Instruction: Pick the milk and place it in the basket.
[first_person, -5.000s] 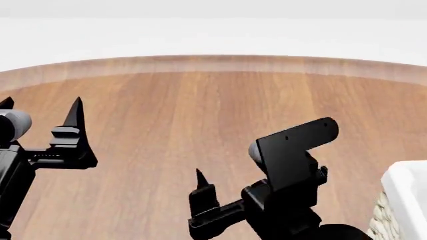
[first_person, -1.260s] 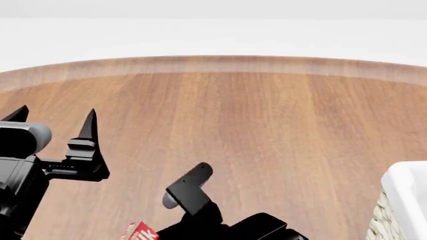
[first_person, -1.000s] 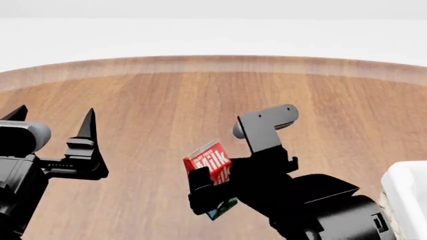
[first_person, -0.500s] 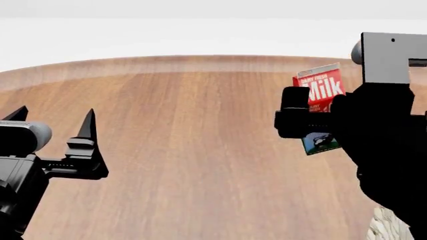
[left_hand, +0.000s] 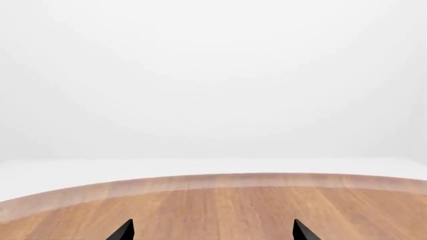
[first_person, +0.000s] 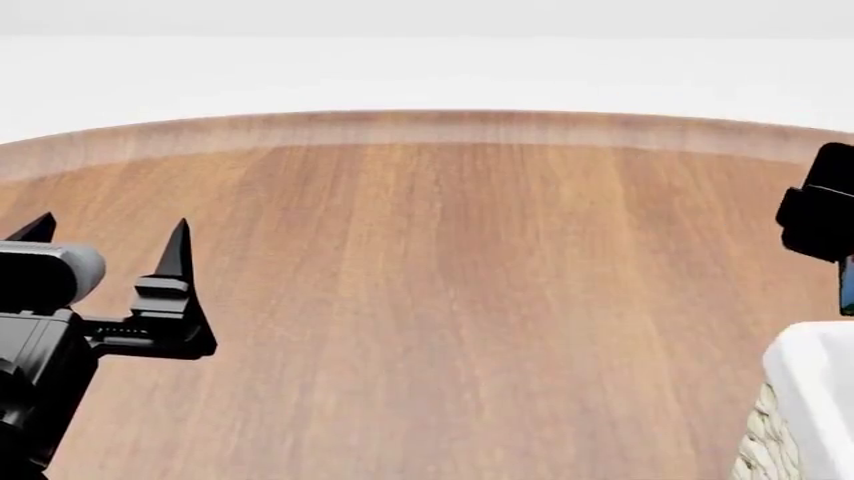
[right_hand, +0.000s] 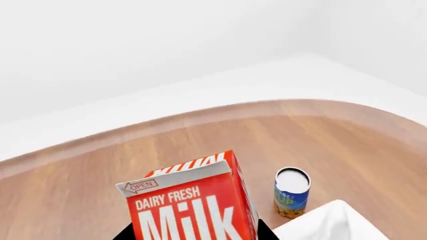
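Note:
The milk (right_hand: 192, 205), a carton with a red top and white "Milk" lettering, is upright between my right gripper's (right_hand: 193, 233) two dark fingers, which are shut on its sides. In the head view the right gripper (first_person: 819, 203) is at the far right edge, raised above the table, and only a blue sliver of the milk (first_person: 847, 285) shows under it. The basket (first_person: 805, 385), with white cloth over cream wicker, sits just below it at the bottom right; its white corner also shows in the right wrist view (right_hand: 333, 222). My left gripper (first_person: 104, 240) (left_hand: 212, 232) is open and empty over the table's left.
A small blue-and-yellow can with a white top (right_hand: 291, 192) stands on the round wooden table (first_person: 427, 300), close to the basket's corner. The table's curved far edge (first_person: 427, 125) meets a white floor and wall.
My right gripper has carried the milk up and to the right, from the middle of the head view to its far right edge above the basket. The left arm has barely moved.

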